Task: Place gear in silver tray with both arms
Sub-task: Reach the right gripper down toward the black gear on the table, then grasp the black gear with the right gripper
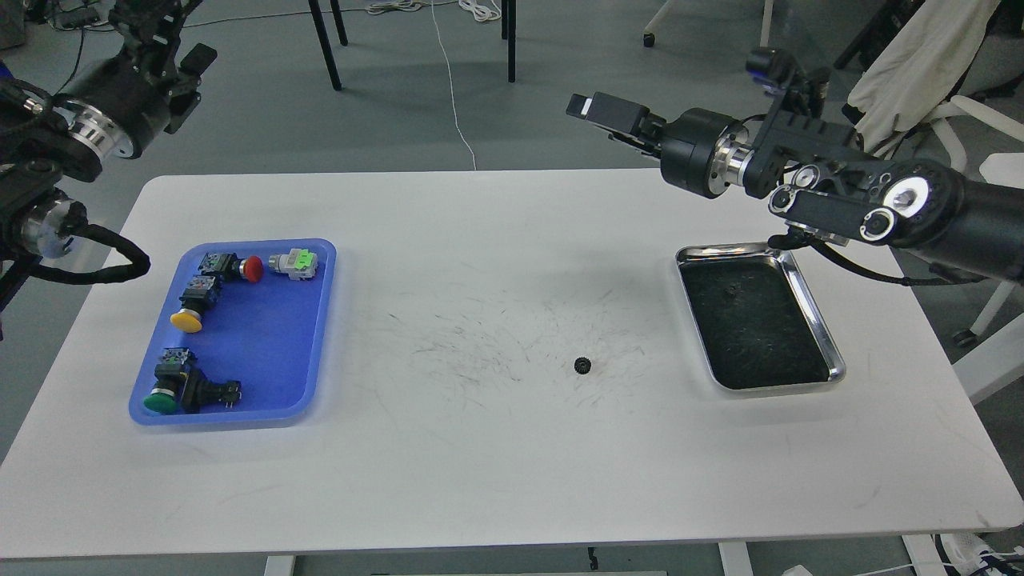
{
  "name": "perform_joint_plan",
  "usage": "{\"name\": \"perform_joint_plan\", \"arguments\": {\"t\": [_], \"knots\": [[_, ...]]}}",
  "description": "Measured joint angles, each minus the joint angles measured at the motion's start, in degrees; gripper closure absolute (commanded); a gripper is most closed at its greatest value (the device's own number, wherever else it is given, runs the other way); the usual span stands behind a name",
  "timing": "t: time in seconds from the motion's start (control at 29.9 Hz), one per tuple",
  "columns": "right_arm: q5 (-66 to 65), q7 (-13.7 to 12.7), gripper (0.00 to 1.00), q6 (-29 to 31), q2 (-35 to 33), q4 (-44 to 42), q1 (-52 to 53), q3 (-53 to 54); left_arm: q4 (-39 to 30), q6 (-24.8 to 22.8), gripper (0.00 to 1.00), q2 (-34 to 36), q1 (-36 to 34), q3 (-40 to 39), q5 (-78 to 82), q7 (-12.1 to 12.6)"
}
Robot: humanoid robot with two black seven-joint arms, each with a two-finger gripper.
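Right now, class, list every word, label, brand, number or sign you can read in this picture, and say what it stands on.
None can be read.
The push buttons in the blue tray: any markings are too small to read.
The green-faced switch: no legible print.
The silver tray and the gear: no text visible.
The left gripper and right gripper: no readable label.

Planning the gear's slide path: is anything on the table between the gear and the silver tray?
Nothing visible. The gear lies alone on the white table, and only bare, scuffed tabletop separates it from the silver tray to its right. The tray's raised rim is the only obstacle.
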Motion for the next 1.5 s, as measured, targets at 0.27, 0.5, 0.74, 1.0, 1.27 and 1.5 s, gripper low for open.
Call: {"name": "perform_joint_plan", "arguments": {"t": [0.27,0.5,0.74,1.0,1.27,1.5], "knots": [[-18.31,0.0,0.05,0.0,3.76,0.25,1.54,-6.64,1.06,-0.76,0.02,0.0,1.04,-0.38,-1.33,0.0],[-24.57,0.0,0.05,0.24,7.82,0.25,2.68,-12.75,2.36,-6.69,0.03,-0.27,1.46,-0.33,-1.85,0.0],[-33.56,0.0,0.05,0.26,11.26,0.21,3.08,-18.2,3.56,-12.31,0.03,-0.7,3.85,-0.44,-7.47,0.0],[-36.83,0.0,0.07,0.13,14.95,-0.42,3.15,-21.94,3.64,-13.33,0.03,-1.04,5.24,-1.56,-12.51,0.0],[-39.78,-0.01,0.13,-0.22,16.65,-1.22,3.38,-25.73,3.61,-13.89,0.02,-1.28,6.81,-3.92,-16.13,3.87],[-40.58,-0.02,0.16,-0.27,17.44,-3.89,2.45,-27.66,4.78,-13.91,0.02,-1.85,8.04,-5.87,-19.39,6.5]]}}
